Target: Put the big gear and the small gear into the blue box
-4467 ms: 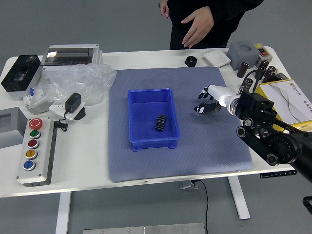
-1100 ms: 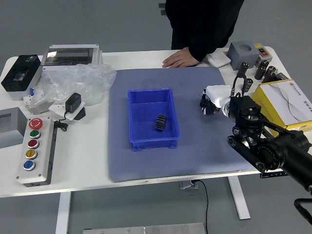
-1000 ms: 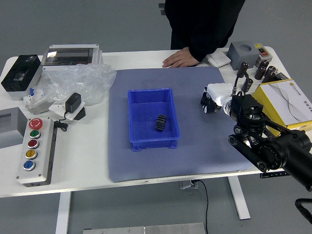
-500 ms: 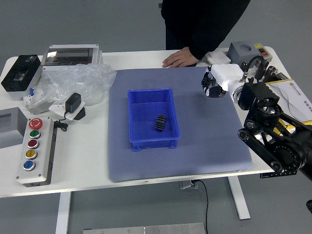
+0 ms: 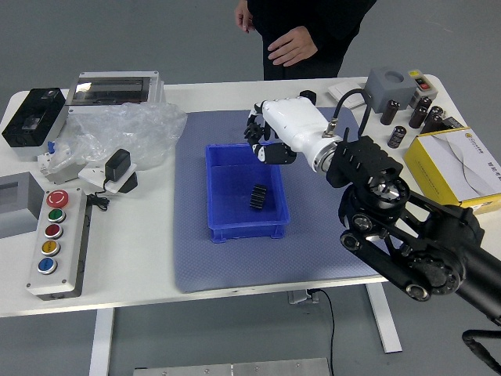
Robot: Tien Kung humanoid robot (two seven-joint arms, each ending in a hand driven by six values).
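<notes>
Over the far right corner of the blue box (image 5: 243, 232), my right hand (image 5: 264, 141) hangs above the table, its white back towards the camera. Whether it holds anything cannot be made out. Inside the box, towards its right side, lies a small black ridged piece (image 5: 257, 197), which looks like a gear. Another black round piece (image 5: 309, 95) shows at the table's far edge, just behind my hand and partly hidden by it. My left arm is out of view.
A person (image 5: 309, 31) stands at the far side, both hands off the table. Left are a button panel (image 5: 61, 243), plastic bag (image 5: 141, 133) and black adapter (image 5: 117, 166). Right are a yellow box (image 5: 458, 168), black cylinders (image 5: 397, 137) and a grey block (image 5: 390, 86).
My right hand has lifted from the mat's right part and moved left to the box. The person's hand, laid on the far edge, has risen, uncovering the round black piece.
</notes>
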